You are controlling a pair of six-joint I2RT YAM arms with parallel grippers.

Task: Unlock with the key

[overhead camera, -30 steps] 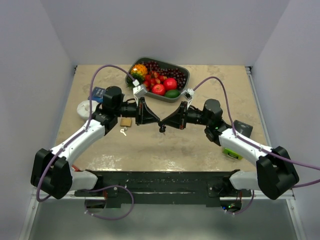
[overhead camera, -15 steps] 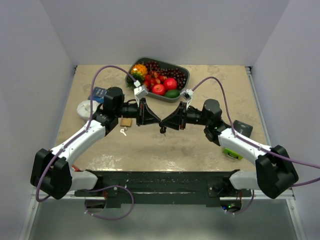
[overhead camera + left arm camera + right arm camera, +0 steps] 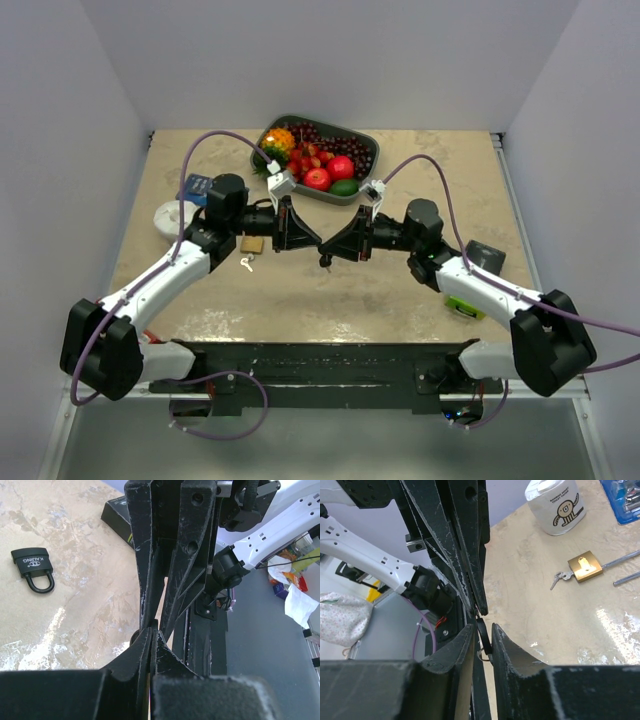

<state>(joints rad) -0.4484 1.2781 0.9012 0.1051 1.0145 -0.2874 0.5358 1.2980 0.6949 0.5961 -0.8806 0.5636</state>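
Observation:
A small key with a black head and a metal ring hangs from the tips of my left gripper, which is shut on it above the middle of the table. My right gripper faces it tip to tip. Its jaws stand apart on either side of the key's head without clamping it. In the left wrist view my left gripper shows its fingers pressed together. A black padlock lies flat on the table. A brass padlock with its own small keys lies under the left arm.
A grey tray of fruit stands at the back centre. A white roll and a blue box sit at the left. A dark box and a green object lie beside the right arm.
My right gripper's jaws have parted and now stand loosely around the key's head. The left gripper has kept its hold, and both arms have stayed almost in place.

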